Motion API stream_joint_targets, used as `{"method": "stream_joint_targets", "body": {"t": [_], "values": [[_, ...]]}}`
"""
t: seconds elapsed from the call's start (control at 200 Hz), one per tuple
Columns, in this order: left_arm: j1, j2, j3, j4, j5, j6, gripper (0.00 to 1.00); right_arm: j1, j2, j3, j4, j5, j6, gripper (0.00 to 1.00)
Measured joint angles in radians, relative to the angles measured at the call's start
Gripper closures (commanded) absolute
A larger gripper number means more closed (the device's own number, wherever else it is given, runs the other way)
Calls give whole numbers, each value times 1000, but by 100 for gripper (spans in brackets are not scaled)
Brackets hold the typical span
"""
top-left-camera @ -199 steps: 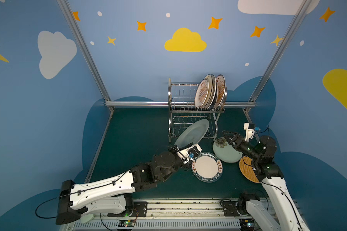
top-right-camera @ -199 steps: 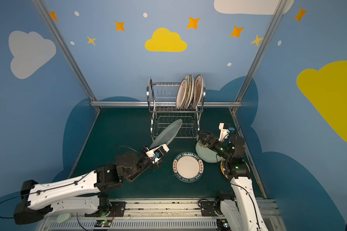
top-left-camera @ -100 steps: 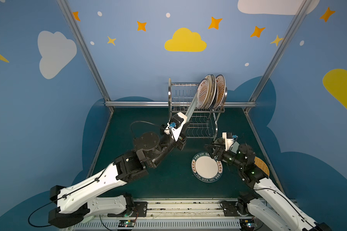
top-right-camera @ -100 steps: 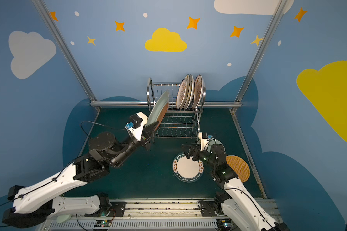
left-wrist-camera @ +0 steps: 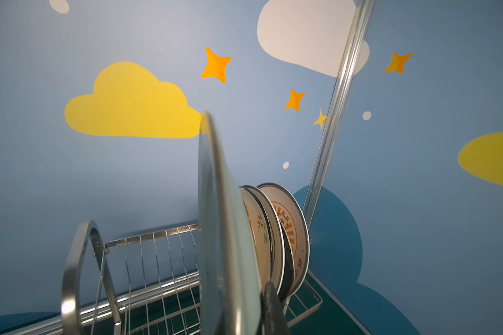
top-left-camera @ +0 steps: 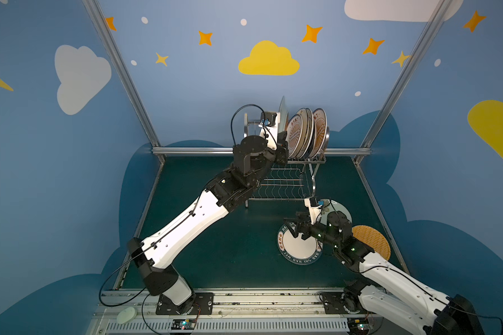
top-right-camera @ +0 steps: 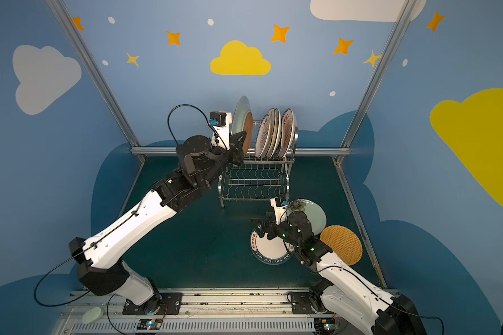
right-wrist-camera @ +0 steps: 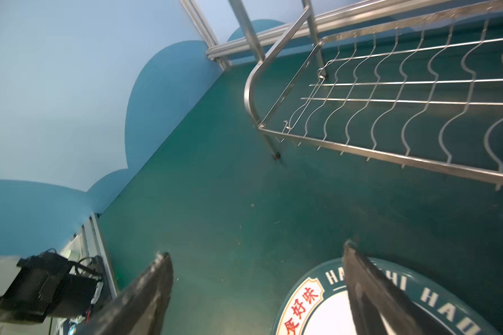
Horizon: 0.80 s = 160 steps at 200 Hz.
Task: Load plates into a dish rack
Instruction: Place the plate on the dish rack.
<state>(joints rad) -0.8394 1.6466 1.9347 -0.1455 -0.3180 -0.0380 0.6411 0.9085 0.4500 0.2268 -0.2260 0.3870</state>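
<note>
Left pincer (top-right-camera: 240,143): closed on the lower rim of a pale green plate (top-right-camera: 240,114); the plate is held upright, on edge.
Held plate, position: carried at the upper tier of the dish rack (top-left-camera: 285,185), just beside the racked plates (top-left-camera: 305,133); a narrow gap to them is seen in the left wrist view. Whether it is seated in a slot cannot be told.
Racked plates: stood on edge at the right end of the upper tier; an orange sunburst is seen on the outermost.
Right pincer (right-wrist-camera: 256,249): jaws spread wide, nothing gripped; held low over the rim of the lettered plate (top-left-camera: 299,258). Contact cannot be told.
Lettered plate: laid flat on the counter (top-left-camera: 215,232), in front of the rack.
Other plates: a flowered plate (top-right-camera: 317,216) and a woven plate (top-right-camera: 343,243) laid flat, close together, to the right of the lettered one.
</note>
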Motion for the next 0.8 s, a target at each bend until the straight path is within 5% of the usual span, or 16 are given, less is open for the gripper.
{"method": "stream_joint_targets", "body": {"t": [0.576,0.801], "values": [[85,523,675,-264,26,-42,96,55,0,0,-1,73,-59,10],[93,557,700,-295,-8,-32,96,59,8,1,-6,86,-67,10]]}}
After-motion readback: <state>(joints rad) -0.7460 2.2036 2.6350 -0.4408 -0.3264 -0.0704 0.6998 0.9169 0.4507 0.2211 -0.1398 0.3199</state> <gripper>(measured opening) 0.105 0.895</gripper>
